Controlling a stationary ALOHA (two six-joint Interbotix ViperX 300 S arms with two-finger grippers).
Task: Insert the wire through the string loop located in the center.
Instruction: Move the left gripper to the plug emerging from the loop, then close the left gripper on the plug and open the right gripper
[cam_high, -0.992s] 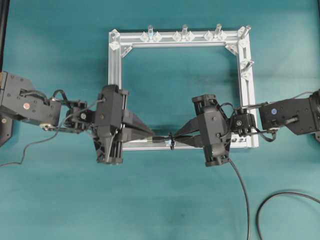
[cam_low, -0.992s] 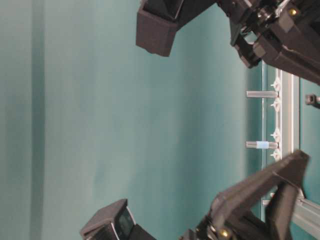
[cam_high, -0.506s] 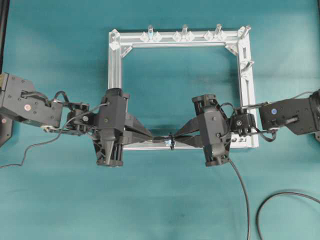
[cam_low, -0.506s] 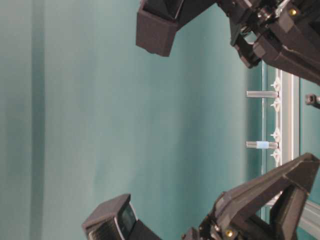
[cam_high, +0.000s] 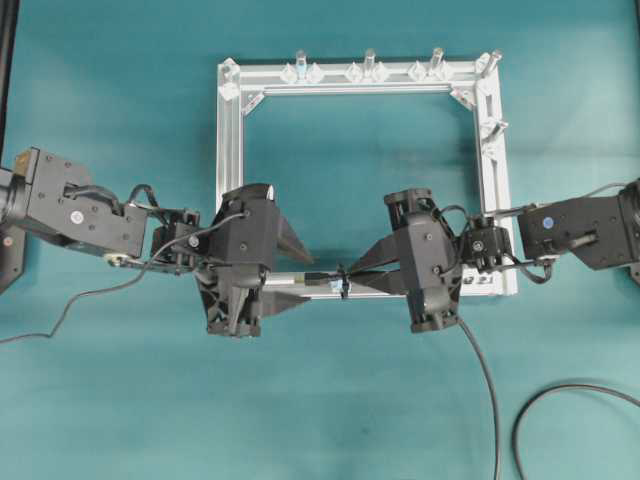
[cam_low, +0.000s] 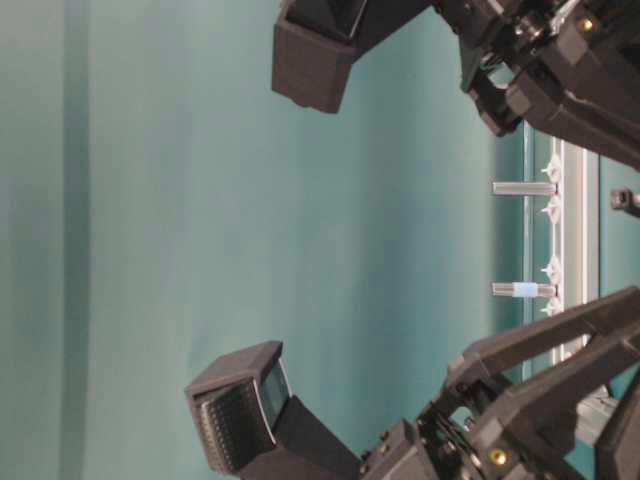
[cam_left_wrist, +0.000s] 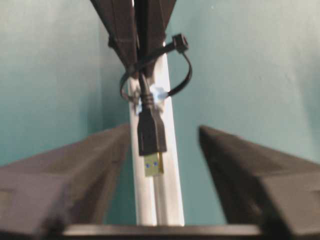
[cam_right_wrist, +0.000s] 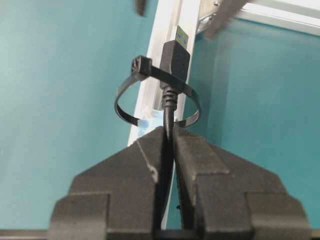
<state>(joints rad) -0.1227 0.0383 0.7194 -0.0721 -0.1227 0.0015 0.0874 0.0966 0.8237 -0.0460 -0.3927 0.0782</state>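
The string loop (cam_high: 343, 280) stands on the near bar of the silver frame (cam_high: 230, 150), by a pale-blue tag. In the right wrist view the wire (cam_right_wrist: 169, 112) runs through the string loop (cam_right_wrist: 140, 66), and its plug (cam_right_wrist: 175, 57) lies beyond. My right gripper (cam_right_wrist: 169, 131) is shut on the wire just behind the loop. In the left wrist view the plug (cam_left_wrist: 151, 132) with its yellowish tip hangs over the bar on my side of the string loop (cam_left_wrist: 186, 80). My left gripper (cam_left_wrist: 164, 131) is open with a finger on either side of the plug, touching nothing. From overhead, the left gripper (cam_high: 300, 270) faces the right gripper (cam_high: 352, 281).
Clear upright pegs (cam_high: 369, 62) line the frame's far bar and right bar. The wire's slack (cam_high: 480, 370) trails from the right gripper to the table's front edge and curls at the lower right. A thin arm cable (cam_high: 60, 310) lies at the left.
My left gripper has opened around the plug, and that arm has shifted a little to the right. The right gripper has stayed shut on the wire.
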